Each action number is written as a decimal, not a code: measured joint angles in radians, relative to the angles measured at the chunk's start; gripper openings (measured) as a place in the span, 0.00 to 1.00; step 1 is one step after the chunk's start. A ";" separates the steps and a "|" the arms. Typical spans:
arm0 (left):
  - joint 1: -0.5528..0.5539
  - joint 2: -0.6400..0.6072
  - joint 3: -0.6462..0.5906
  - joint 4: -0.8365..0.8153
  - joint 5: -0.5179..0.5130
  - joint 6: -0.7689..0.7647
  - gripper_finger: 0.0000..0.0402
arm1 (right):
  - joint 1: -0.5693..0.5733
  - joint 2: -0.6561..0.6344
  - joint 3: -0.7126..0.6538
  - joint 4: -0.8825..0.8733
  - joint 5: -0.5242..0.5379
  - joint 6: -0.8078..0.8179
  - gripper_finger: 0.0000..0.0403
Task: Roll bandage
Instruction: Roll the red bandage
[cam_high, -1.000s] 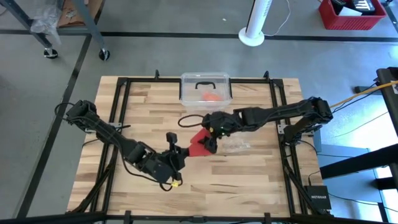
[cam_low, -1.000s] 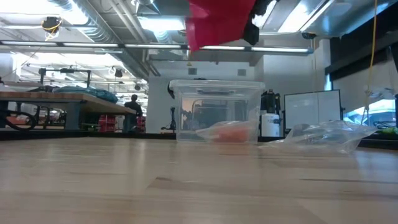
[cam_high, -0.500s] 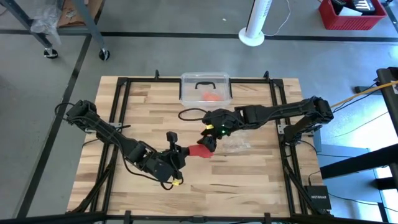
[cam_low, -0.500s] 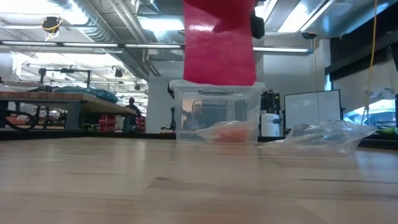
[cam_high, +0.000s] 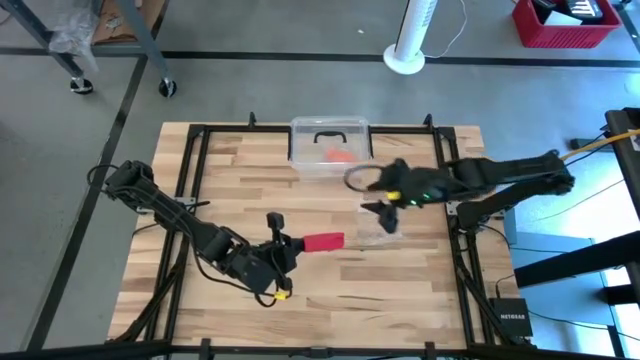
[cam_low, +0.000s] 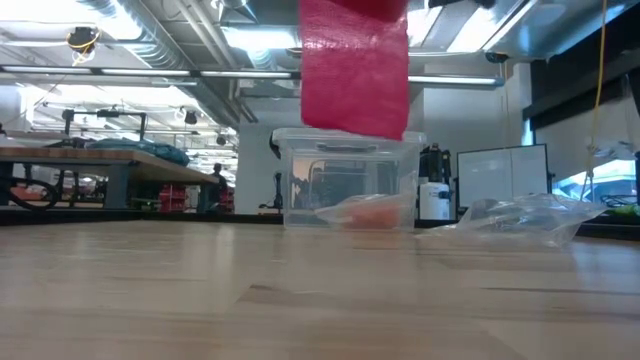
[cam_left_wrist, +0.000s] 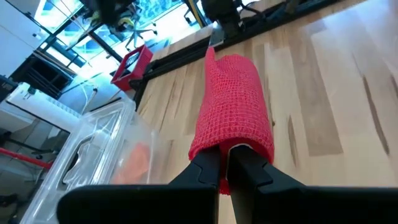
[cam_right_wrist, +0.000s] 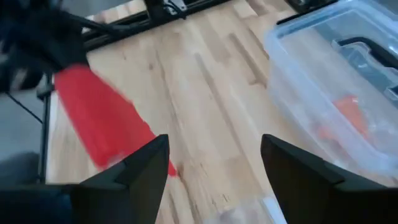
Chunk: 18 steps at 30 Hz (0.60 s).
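The red bandage (cam_high: 323, 242) sticks out as a short strip from my left gripper (cam_high: 296, 244), which is shut on it near the table's middle. In the low view the bandage (cam_low: 355, 65) hangs clear above the wood. The left wrist view shows its mesh cloth (cam_left_wrist: 235, 99) running away from the fingers. My right gripper (cam_high: 385, 218) is open to the bandage's right, apart from it. In the right wrist view its fingers (cam_right_wrist: 214, 174) stand wide and the bandage (cam_right_wrist: 102, 124) lies farther off. My left gripper pinches the bandage's near end (cam_left_wrist: 233, 138) between its two shut fingers (cam_left_wrist: 208, 167). The fingers come from the table's left, slanting slightly down, and lie along the band. The cloth curls over the fingertips; how many layers, I cannot tell. The band is clear of the table.
A clear plastic box (cam_high: 330, 143) with a dark handle stands at the far middle, an orange-red lump (cam_high: 340, 155) inside it. A crinkly clear bag (cam_low: 520, 218) lies right of centre, under my right gripper. Bare wood lies along the near edge.
My right gripper has drawn away from the bandage toward the table's right edge and risen. The bandage, bunched into a triangle between the two grippers before, has spread into a straight strip held only by my left gripper, and it reaches lower in the low view.
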 joint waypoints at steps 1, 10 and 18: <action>0.000 -0.002 0.000 0.004 0.000 -0.002 0.01 | 0.025 -0.030 -0.031 0.007 0.022 -0.004 0.64; 0.018 -0.003 -0.031 0.210 0.083 0.058 0.01 | 0.237 -0.290 -0.562 0.589 0.090 -0.108 0.64; 0.095 -0.025 -0.138 0.427 0.229 0.073 0.01 | 0.277 -0.251 -0.869 0.969 0.097 -0.091 0.64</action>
